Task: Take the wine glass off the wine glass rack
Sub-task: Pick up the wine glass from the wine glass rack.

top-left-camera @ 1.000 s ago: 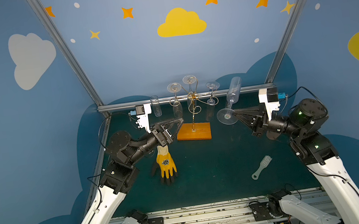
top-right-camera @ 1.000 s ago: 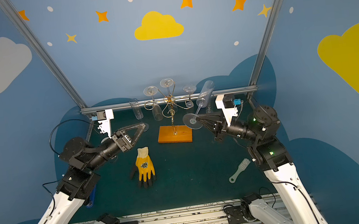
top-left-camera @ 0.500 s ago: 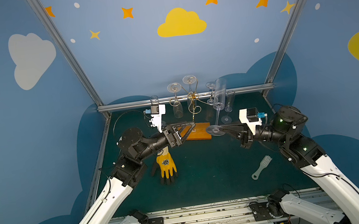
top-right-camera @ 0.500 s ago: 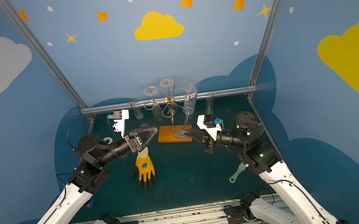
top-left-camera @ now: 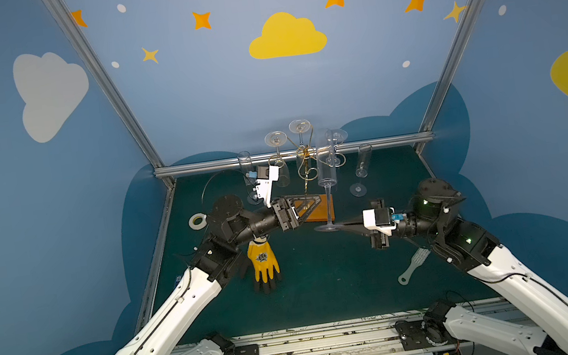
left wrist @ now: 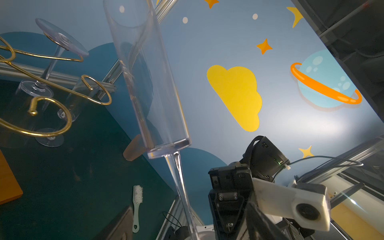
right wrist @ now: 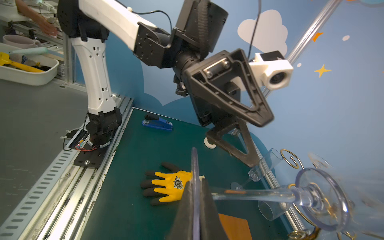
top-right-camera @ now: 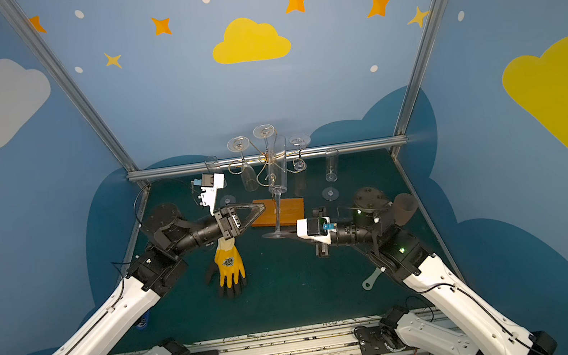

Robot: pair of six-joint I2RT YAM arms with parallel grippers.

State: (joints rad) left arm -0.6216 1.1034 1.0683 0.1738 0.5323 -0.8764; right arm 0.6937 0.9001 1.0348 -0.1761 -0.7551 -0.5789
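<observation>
Both arms have swung inward over the last second. The right gripper (top-left-camera: 332, 225) has carried the wine glass (top-left-camera: 325, 163) from the far right, where it was tilted, to just near of the rack (top-right-camera: 290, 209). The left gripper (top-left-camera: 316, 204) has come right toward the stem. The right jaws are pressed together on the glass's foot, and the glass stands upright, off the rack's arms. The left jaws are spread and hold nothing. A glove (top-left-camera: 263, 262) lies near-left and a brush (top-left-camera: 413, 266) near-right.
</observation>
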